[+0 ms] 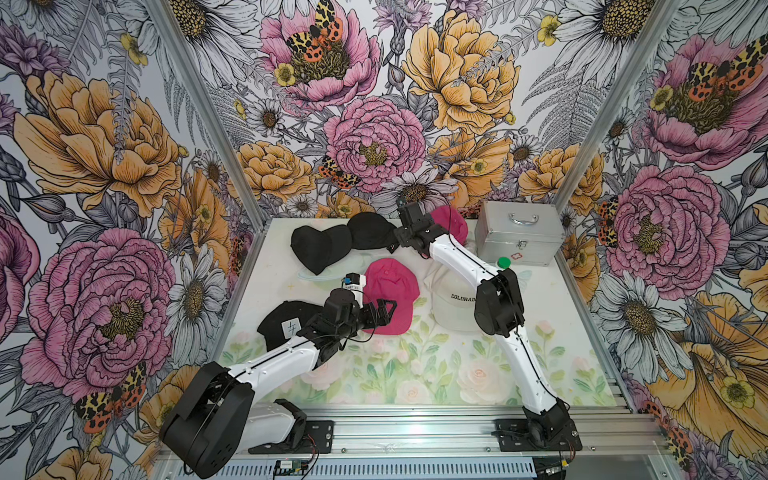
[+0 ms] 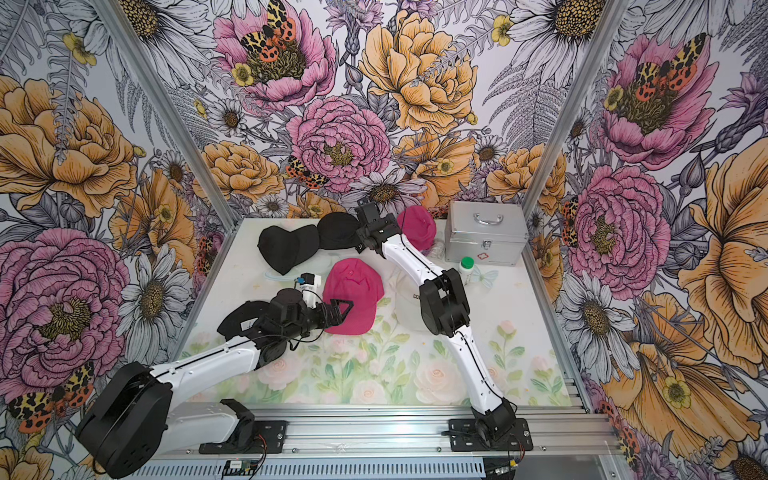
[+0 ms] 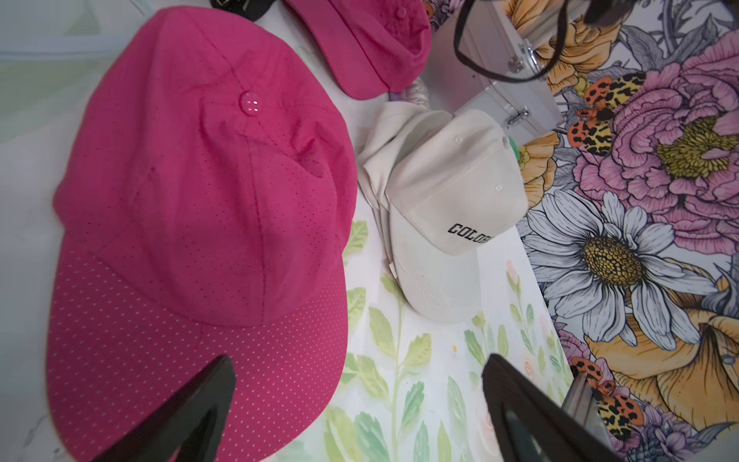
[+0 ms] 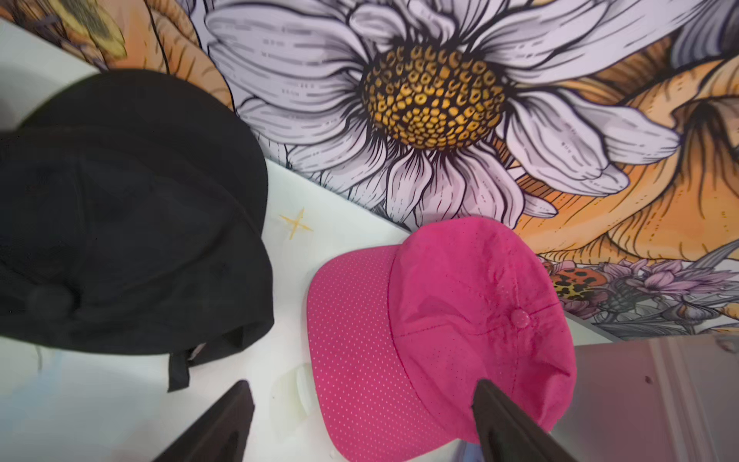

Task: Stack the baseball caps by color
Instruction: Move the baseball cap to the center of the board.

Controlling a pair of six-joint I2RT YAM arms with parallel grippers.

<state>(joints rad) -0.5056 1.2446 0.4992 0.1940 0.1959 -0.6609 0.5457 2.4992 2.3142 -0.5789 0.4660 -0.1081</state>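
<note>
**Sorting partly done.** Cream caps (image 3: 448, 208) lie piled together. 2 black caps (image 1: 328, 245) overlap at the back, and a 3rd black cap (image 1: 272, 324) sits apart. The near pink cap (image 1: 388, 291) and far pink cap (image 4: 440, 320) lie unstacked. The left gripper (image 3: 358, 362) and right gripper (image 4: 362, 384) gape empty, each over a pink brim.

Floral table (image 1: 419, 357): caps (image 1: 390, 286), metal case (image 1: 519, 241), bottle (image 2: 466, 271).
</note>
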